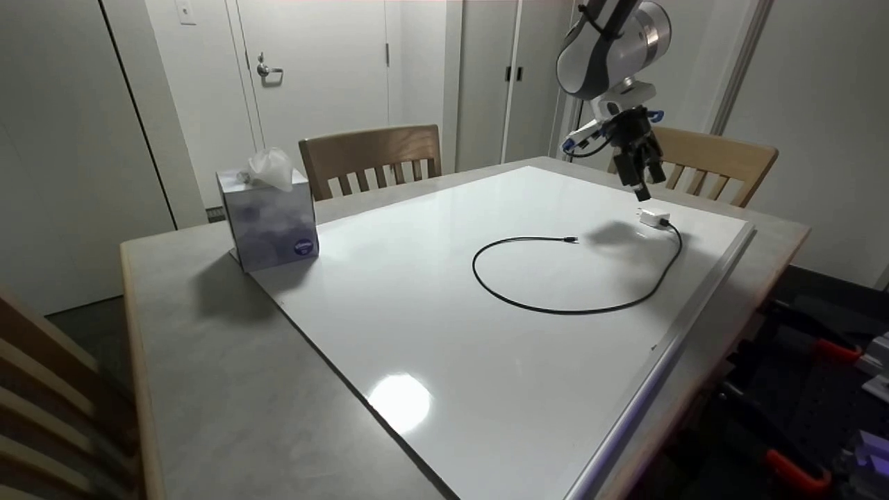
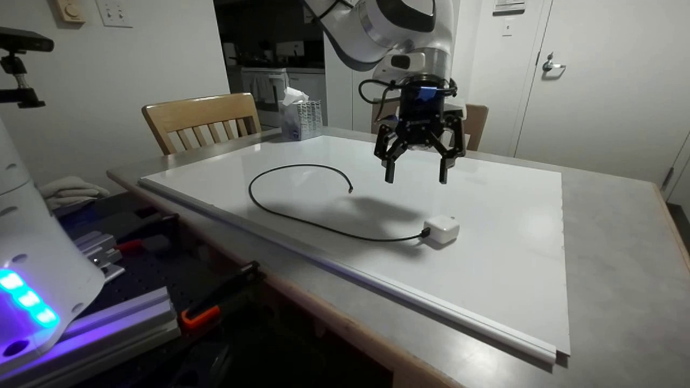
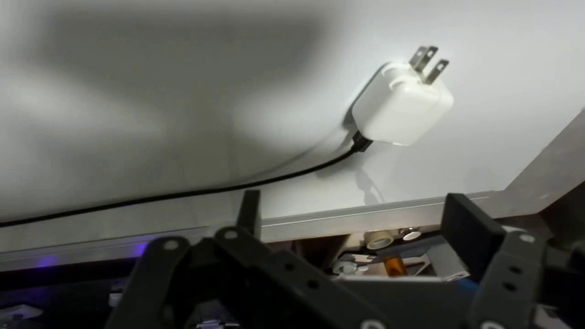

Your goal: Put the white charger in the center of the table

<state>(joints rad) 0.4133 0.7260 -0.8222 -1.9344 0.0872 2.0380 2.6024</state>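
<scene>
The white charger (image 1: pixel 653 219) (image 2: pixel 442 230) rests on the glossy white panel (image 1: pixel 417 298) of the table (image 1: pixel 229 389) (image 2: pixel 620 258), near the panel's metal-railed edge. Its black cord (image 1: pixel 555 312) (image 2: pixel 302 220) curls away across the panel. In the wrist view the charger (image 3: pixel 402 109) lies at upper right, metal prongs pointing up and right, cord (image 3: pixel 205 189) plugged into its lower end. My gripper (image 1: pixel 647 184) (image 2: pixel 416 180) is open and empty, above the panel. The charger is apart from the fingers, beyond the tips in the wrist view (image 3: pixel 354 205).
A bluish tissue box (image 1: pixel 274 226) (image 2: pixel 302 121) stands at a far corner of the panel. Wooden chairs (image 1: pixel 375 149) (image 2: pixel 205 121) stand round the table. A raised metal rail (image 1: pixel 667 361) (image 2: pixel 377 280) runs along the panel's edge beside the robot's base (image 2: pixel 38 258). Clamps (image 2: pixel 202 318) sit by the base.
</scene>
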